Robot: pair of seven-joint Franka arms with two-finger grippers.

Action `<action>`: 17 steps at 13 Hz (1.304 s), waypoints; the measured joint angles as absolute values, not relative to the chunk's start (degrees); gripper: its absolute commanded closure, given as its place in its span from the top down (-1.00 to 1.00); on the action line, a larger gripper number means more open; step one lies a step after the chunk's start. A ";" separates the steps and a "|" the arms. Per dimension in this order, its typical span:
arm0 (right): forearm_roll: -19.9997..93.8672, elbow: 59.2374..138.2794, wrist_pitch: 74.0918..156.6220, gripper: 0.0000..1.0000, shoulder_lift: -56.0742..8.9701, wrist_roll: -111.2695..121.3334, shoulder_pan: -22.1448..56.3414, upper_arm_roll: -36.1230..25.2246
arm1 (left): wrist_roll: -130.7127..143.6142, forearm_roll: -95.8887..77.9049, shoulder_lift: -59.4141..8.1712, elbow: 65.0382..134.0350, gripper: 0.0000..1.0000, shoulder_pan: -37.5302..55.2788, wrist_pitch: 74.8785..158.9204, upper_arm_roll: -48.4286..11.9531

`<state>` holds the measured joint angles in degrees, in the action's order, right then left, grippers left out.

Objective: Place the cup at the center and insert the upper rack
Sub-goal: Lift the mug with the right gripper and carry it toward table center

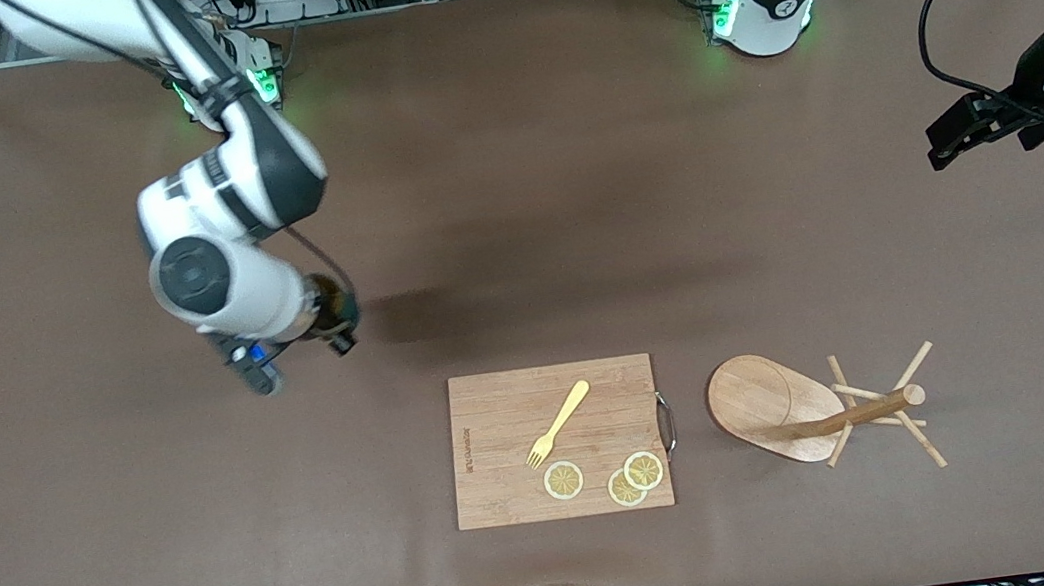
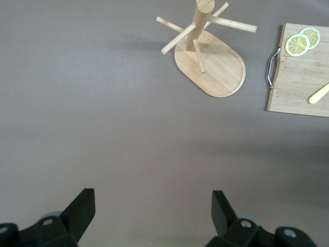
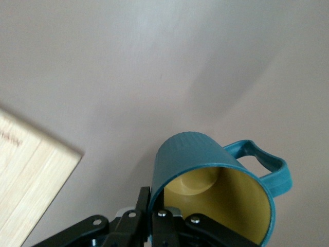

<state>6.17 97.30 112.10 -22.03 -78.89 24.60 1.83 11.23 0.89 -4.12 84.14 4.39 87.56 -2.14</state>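
Both arms were up: the right gripper [image 3: 159, 218] clamped the cup [image 3: 216, 180] by its rim over bare table [image 1: 514, 233], at ten o'clock from the cutting board [image 1: 557, 442]; the left gripper [image 2: 152, 211] waited with fingers spread, the upper rack [image 1: 825, 409] standing at the board's three o'clock.

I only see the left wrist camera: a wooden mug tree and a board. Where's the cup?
Observer: The right gripper holds the cup by its rim, in the air.
Operator: Over the board?
Observer: No, over bare table, toward the right arm's end from the cutting board.
Operator: And my arm?
Observer: The left gripper waits, open, over the left arm's end of the table.
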 measured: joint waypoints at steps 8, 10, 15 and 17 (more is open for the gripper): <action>6.73 100.21 120.28 -1.00 -22.77 -97.31 40.29 1.83 | 11.23 0.89 -4.34 84.39 1.00 4.36 87.68 -2.12; 6.73 103.12 124.31 -1.00 -23.26 -97.46 40.92 1.81 | 11.23 0.89 -4.36 84.41 1.00 4.36 87.74 -2.12; 6.75 106.05 129.11 -1.00 -25.26 -97.44 41.47 1.80 | 11.23 0.89 -4.92 84.46 1.00 4.36 88.26 -2.12; 6.83 106.08 129.74 -1.00 -26.25 -97.45 41.49 1.73 | 11.23 0.89 -5.35 84.48 1.00 4.41 88.66 -2.13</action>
<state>6.83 106.08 129.74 -26.25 -97.45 41.49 1.73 11.23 0.89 -5.35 84.48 4.41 88.66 -2.13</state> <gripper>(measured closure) 0.956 0.000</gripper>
